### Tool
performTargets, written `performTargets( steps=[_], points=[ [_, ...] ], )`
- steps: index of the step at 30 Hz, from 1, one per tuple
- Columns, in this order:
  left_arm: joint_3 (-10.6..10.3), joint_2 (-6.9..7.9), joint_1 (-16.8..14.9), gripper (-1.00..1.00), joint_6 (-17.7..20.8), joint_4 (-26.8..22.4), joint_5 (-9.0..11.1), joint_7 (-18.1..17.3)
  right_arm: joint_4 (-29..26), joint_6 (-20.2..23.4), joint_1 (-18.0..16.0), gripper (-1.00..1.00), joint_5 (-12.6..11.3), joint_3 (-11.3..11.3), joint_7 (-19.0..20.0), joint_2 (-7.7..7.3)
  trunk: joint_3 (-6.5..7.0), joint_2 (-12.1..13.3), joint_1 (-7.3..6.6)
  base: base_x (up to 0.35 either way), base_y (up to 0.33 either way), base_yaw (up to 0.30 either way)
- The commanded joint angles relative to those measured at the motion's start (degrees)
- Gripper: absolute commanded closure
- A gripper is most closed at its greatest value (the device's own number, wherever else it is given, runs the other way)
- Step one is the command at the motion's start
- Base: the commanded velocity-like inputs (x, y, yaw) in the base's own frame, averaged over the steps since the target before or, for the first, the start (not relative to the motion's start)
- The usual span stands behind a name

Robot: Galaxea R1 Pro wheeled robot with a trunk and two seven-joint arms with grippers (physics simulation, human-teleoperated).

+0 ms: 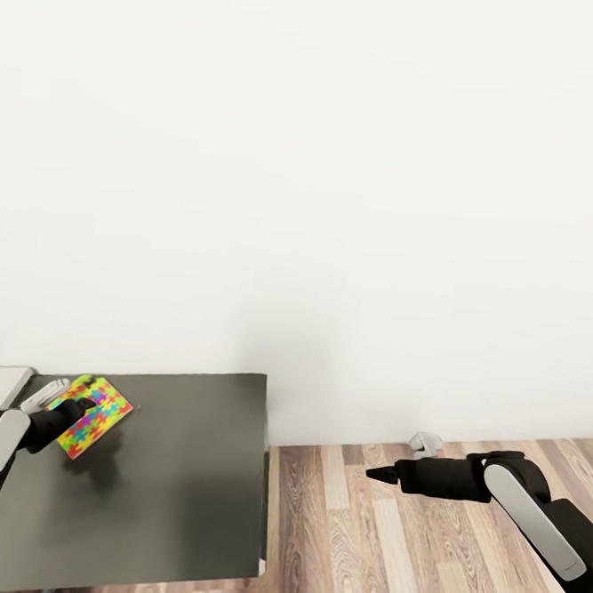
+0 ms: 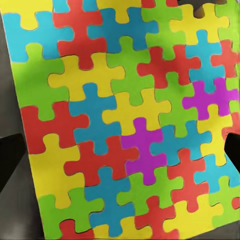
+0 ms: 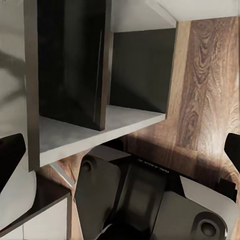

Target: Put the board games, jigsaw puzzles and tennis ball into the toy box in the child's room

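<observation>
Dark table [image 1: 184, 484], left tool [image 1: 73, 413] gripping jigsaw puzzle [image 1: 98, 416]

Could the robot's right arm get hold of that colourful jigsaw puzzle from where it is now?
Probably not. The right gripper hangs out over the wood floor, past the dark table's edge, while the jigsaw puzzle is at the table's far left corner, where the left gripper is already on it.

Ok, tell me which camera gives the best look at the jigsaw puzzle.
The left wrist view: the jigsaw puzzle spans the picture, each interlocking coloured piece distinct. The head view shows the same puzzle small, at the left pincer over the dark table. The right wrist view looks at cabinet shelves and wood floor instead.
</observation>
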Motion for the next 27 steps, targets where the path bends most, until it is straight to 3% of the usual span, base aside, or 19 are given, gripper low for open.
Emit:
performTargets(
  steps=[1, 10, 27],
  points=[
    [0.1, 0.0, 0.0, -1.0, 0.2, -0.1, 0.6, 0.5, 0.0, 0.1, -0.1, -1.0, 0.6, 0.1, 0.6, -0.04, -0.08, -0.1, 0.03, 0.0, 0.0, -0.164],
    [0.0, -0.04, 0.0, -1.0, 0.3, -0.1, 0.7, 0.5, 0.0, 0.1, -0.1, -1.0, 0.6, 0.1, 0.6, -0.04, -0.08, -0.1, 0.03, 0.0, 0.0, -0.162],
    [0.2, 0.31, 0.3, -1.0, 0.3, -0.4, 0.7, 0.1, 0.0, 0.1, -0.1, -1.0, 0.6, 0.1, 0.5, 0.01, -0.08, -0.1, 0.03, 0.0, 0.0, -0.026]
  ],
)
